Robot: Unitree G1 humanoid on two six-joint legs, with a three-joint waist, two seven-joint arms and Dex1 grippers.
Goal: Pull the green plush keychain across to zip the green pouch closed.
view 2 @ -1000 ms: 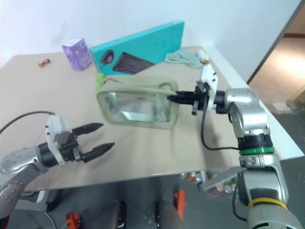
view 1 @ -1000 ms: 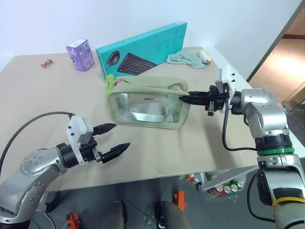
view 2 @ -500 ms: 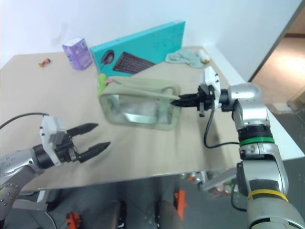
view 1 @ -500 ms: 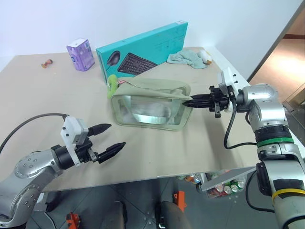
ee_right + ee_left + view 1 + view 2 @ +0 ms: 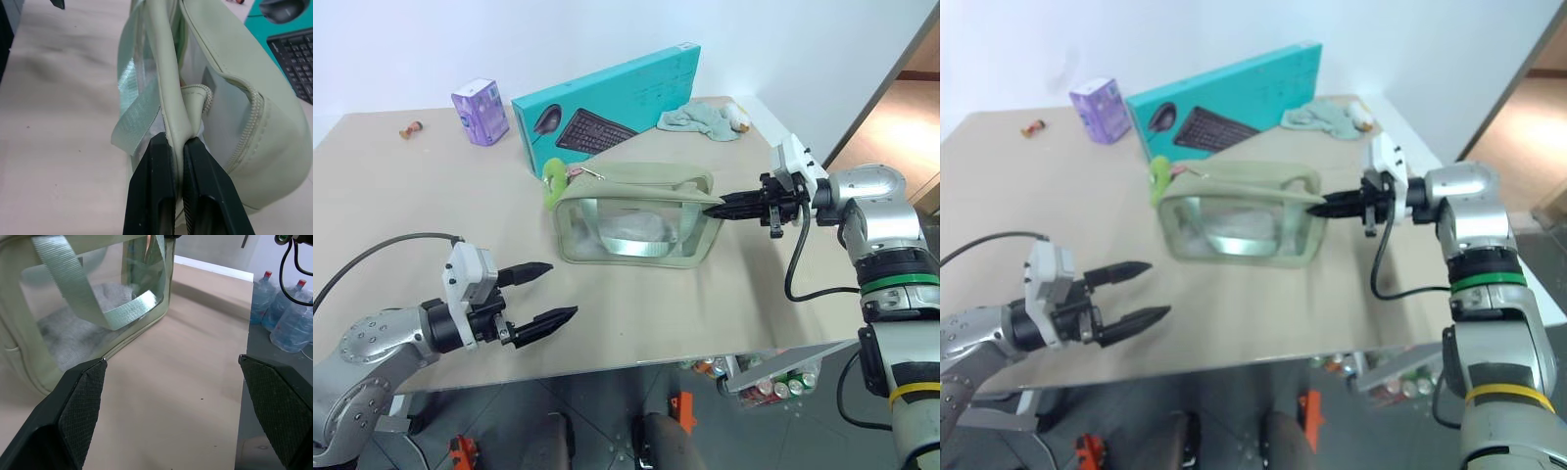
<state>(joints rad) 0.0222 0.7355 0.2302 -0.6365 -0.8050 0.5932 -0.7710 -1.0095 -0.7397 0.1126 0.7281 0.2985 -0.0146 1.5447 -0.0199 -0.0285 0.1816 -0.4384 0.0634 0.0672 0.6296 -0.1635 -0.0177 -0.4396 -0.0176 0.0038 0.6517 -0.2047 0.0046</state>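
- The green pouch [image 5: 636, 220] is seen lying on the table [image 5: 401, 225], its long axis running across the robot from left to right, with the zipper along the top.
- The green plush keychain [image 5: 551, 179] is found at the pouch's left top corner, hanging just off that end and near the teal keyboard box [image 5: 607, 103]; the zipper is therefore judged not yet drawn across.
- The right gripper [image 5: 724, 207] is pressed together on a fold of fabric at the pouch's right end; in the right wrist view the two black fingers [image 5: 156, 196] are seen pinching the pale seam beside the zipper's end.
- The left gripper [image 5: 540, 291] is held spread wide and empty, in front of the pouch and well apart from it, nearer the table's front edge.
- The keychain lies away from the left jaws, further back on the table and slightly towards the robot's right; of the two arms the left is the nearer, the right being occupied at the far end of the pouch.
- The pull is judged to run along the pouch's long axis, from the keychain's end towards the pinched end, so the right-hand grip would serve as the anchor.
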